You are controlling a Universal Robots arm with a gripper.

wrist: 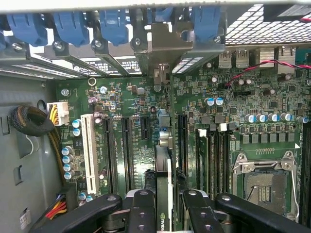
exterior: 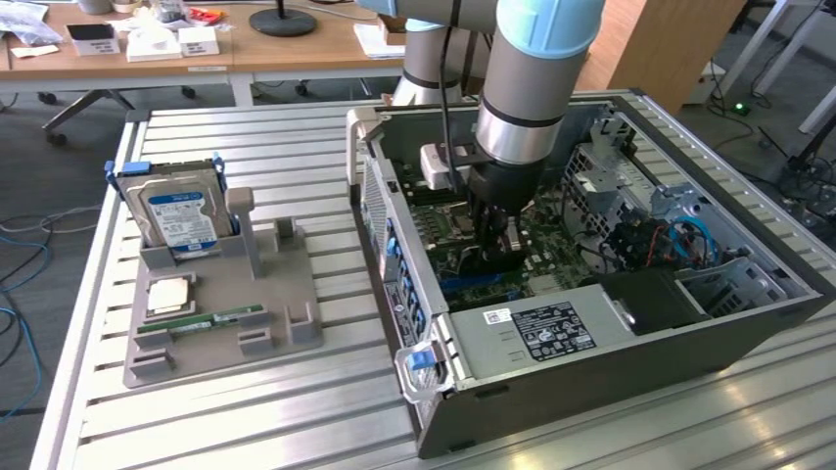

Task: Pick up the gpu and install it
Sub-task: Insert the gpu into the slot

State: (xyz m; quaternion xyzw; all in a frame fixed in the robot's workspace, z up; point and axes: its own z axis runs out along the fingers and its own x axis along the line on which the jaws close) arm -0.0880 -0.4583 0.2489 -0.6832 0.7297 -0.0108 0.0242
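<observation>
Slatted table, desks behind, gripper holding gpu

My arm is a thick silver-grey tube with pale blue joint caps, a black ring near the wrist and a black cable beside it. My pincer is matte black, with round pivot screws dotting its linked fingers.

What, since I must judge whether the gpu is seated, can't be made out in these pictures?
- Wrist view: the gpu stands edge-on, hiding its own connector edge and the slot beneath.
- Wrist view: where the fingers meet the card, cut off by the picture's edge.
- Exterior view: the card, behind the arm and fingers.
</observation>
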